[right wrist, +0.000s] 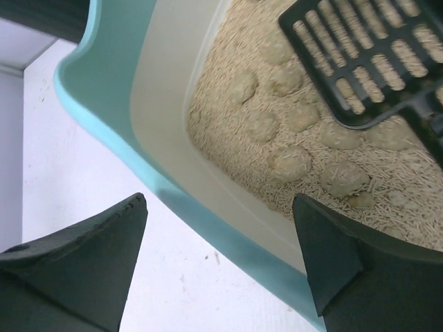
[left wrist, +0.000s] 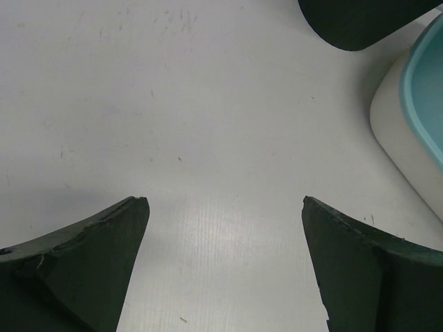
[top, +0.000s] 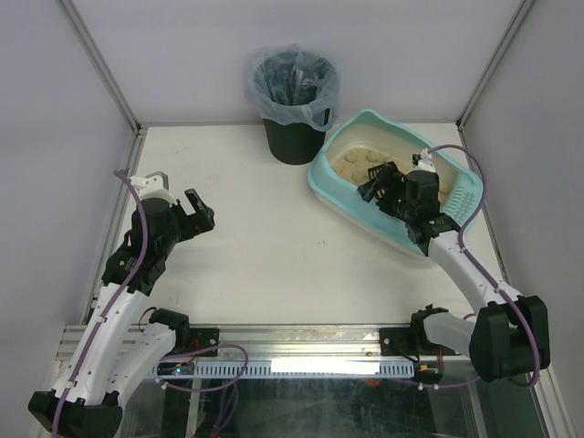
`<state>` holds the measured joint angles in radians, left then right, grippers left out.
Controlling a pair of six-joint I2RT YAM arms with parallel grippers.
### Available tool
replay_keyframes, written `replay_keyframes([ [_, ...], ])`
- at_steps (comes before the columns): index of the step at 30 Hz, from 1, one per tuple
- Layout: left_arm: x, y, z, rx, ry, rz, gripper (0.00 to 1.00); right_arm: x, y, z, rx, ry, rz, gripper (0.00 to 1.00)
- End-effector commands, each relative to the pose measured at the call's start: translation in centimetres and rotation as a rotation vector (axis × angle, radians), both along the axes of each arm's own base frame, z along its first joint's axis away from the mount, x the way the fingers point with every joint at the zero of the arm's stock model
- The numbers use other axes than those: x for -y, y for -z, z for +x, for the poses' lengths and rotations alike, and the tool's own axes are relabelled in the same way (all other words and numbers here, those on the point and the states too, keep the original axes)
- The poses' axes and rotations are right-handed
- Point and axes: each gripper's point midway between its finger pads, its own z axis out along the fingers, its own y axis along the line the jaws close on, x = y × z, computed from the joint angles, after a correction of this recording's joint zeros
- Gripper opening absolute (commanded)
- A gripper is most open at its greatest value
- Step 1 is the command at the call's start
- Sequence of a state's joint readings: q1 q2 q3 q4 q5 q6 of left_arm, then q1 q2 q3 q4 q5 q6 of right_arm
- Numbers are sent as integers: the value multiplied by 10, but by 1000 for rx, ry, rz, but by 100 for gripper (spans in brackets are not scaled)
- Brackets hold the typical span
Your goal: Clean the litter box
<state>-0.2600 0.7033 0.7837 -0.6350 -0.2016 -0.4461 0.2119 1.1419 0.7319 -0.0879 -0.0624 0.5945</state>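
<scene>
Open fingers (right wrist: 83, 256) over litter box (right wrist: 104, 104) rim; scoop (right wrist: 367, 62) on litter.

I'm getting bright, even light; a soft shadow is lying beside the left gripper (left wrist: 225, 200) (its fingers (left wrist: 83, 263) are blurring slightly), the table (left wrist: 208, 235) between them glaring faintly.

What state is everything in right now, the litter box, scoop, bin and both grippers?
Litter box: unscooped, clumps lying in the litter.
Scoop: lying on the litter, not held.
Bin: upright, bag-lined, uncovered.
Left gripper: open, empty, over the table.
Right gripper: open, empty, above the litter box rim.
</scene>
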Motion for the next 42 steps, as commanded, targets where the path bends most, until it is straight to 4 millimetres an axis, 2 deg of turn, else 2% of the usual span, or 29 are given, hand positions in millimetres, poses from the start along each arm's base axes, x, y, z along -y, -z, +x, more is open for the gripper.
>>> replay_keyframes([
  [1,3,-28,8,88,21,-12,99,-42,46,-53,-244,-103,98,89],
  [7,3,-27,9,82,20,-11,99,-72,34,-60,-214,-150,154,88],
  [14,3,-26,9,81,17,-9,99,-129,17,-69,-196,-269,195,88],
  [17,3,-26,9,79,18,-9,99,-150,19,-72,-202,-322,189,89],
  [19,3,-26,10,79,16,-8,99,-155,24,-72,-210,-341,165,88],
  [25,3,-25,10,74,19,-7,99,-151,41,-70,-232,-361,75,74],
  [28,4,-23,11,70,20,-7,99,-158,46,-72,-243,-388,98,65],
  [32,4,-24,10,70,22,-8,99,-181,47,-75,-242,-455,143,57],
  [39,3,-26,10,77,15,-10,99,-220,49,-68,-236,-440,175,53],
  [42,0,-29,10,89,1,-9,99,-247,47,-71,-236,-440,205,53],
])
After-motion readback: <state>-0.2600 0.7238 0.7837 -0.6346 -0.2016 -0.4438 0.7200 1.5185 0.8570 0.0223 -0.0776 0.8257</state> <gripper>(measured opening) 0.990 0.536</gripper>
